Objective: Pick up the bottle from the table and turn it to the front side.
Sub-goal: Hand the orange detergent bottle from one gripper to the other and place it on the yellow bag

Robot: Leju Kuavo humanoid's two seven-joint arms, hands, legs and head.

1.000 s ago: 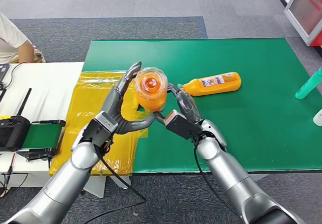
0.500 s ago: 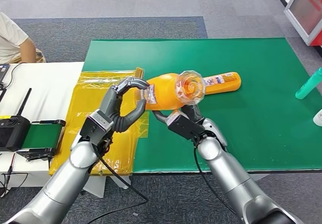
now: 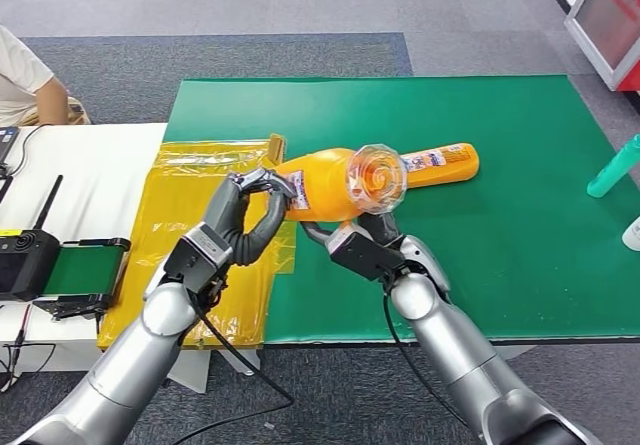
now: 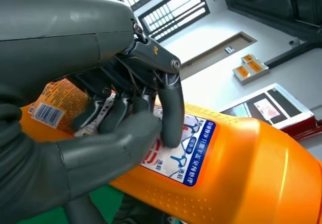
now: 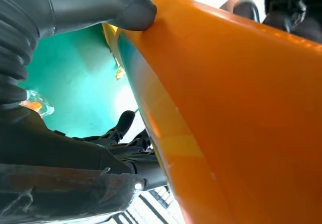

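An orange bottle point(image 3: 324, 185) with a clear cap point(image 3: 376, 177) hangs on its side above the green mat point(image 3: 490, 245), held by my right hand. My left hand point(image 3: 245, 215) is closed beside its labelled base end, with the fingers curled in front of the white and blue label point(image 4: 182, 148). My right hand point(image 3: 362, 247) holds it from underneath near the cap. In the right wrist view the thumb point(image 5: 113, 5) presses against the orange body point(image 5: 228, 108). In the left wrist view the bottle point(image 4: 250, 168) runs away from my left hand point(image 4: 113, 133).
A second orange bottle point(image 3: 441, 162) lies on the mat behind the held one. A yellow plastic sheet point(image 3: 189, 205) covers the mat's left edge. A teal bottle point(image 3: 613, 168) and a white object point(image 3: 632, 233) sit at the far right. A person point(image 3: 30, 80) sits at the white side table point(image 3: 113, 185).
The bottle has tipped from cap-up to lying sideways with the cap to the right. My left fingers have curled against the thumb beside its base end; the right hand stays underneath.
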